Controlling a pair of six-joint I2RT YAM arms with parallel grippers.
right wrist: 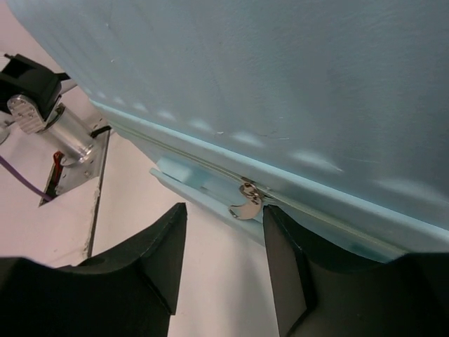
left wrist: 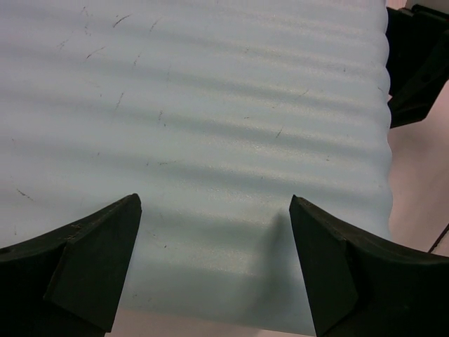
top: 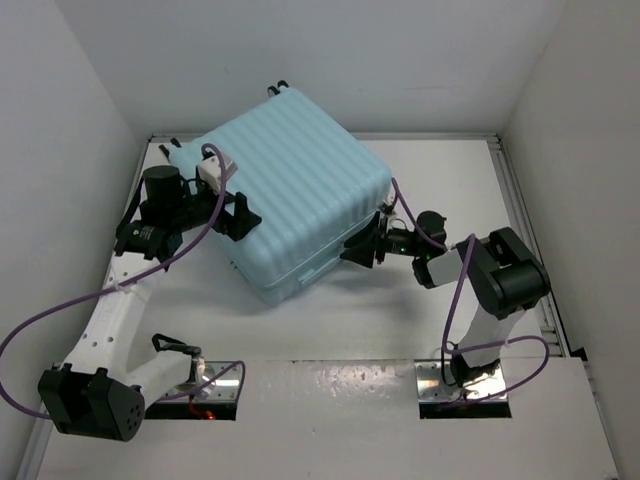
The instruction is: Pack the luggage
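Observation:
The luggage (top: pixel 295 190) is a pale aqua ribbed hard-shell case lying shut and flat on the table, its small black wheels at the far edge. My left gripper (top: pixel 238 215) hangs open over its left side; in the left wrist view the ribbed shell (left wrist: pixel 210 105) fills the gap between the spread fingers (left wrist: pixel 214 203), which hold nothing. My right gripper (top: pixel 362 245) is at the case's right side seam. There its jaws (right wrist: pixel 224 210) stand apart, and a silver zipper pull (right wrist: pixel 245 202) hangs just off the right fingertip (right wrist: pixel 277 217), not clamped.
White walls close in the table (top: pixel 330 320) on the left, right and back. The two arm base plates (top: pixel 460 385) sit at the near edge. Purple cables loop from both arms. The left arm's base (right wrist: pixel 42 105) shows in front of the case.

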